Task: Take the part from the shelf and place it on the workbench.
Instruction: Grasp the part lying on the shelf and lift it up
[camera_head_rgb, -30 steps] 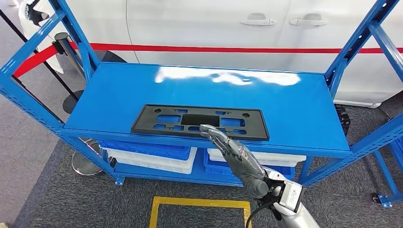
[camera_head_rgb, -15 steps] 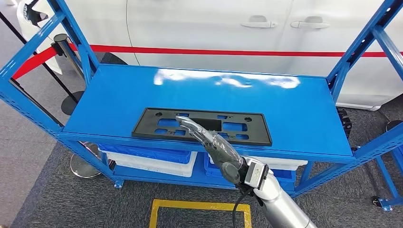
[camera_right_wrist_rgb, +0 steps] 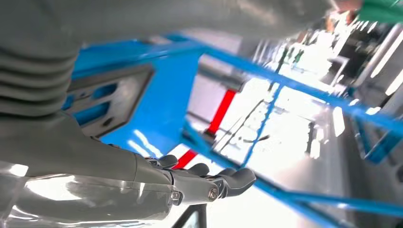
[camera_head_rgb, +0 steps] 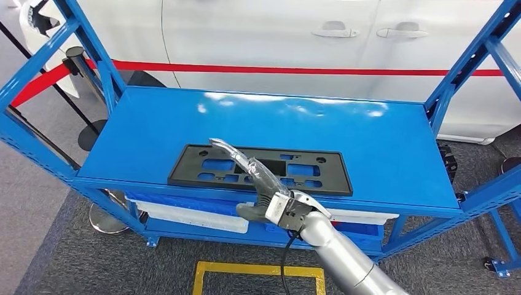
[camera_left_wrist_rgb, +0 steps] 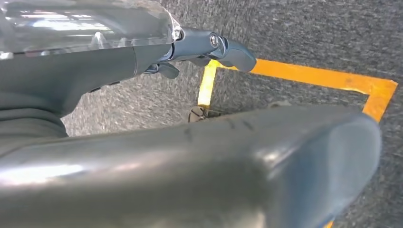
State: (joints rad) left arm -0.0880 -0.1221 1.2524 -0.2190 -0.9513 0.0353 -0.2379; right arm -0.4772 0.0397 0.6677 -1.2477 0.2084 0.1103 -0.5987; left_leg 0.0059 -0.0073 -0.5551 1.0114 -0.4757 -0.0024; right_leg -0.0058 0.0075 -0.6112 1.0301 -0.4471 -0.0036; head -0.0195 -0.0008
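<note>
**Right hand stretched over the plate frame**

The right hand (camera_head_rgb: 255, 178) reaches across the shelf's front edge, fingers (camera_head_rgb: 228, 149) extended and slightly apart, gripping nothing (contact with the part cannot be judged). Beneath them lies the black licence plate frame (camera_head_rgb: 203, 166), flat near the front of the blue shelf (camera_head_rgb: 381, 147). The left hand (camera_left_wrist_rgb: 204, 45) hangs over grey carpet, fingers loosely apart, empty. No readable writing.

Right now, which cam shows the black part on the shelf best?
Head view: the whole black part lies flat on the blue shelf, right hand reaching over it. Right wrist view catches one blurred corner. Left wrist view faces the floor.
</note>
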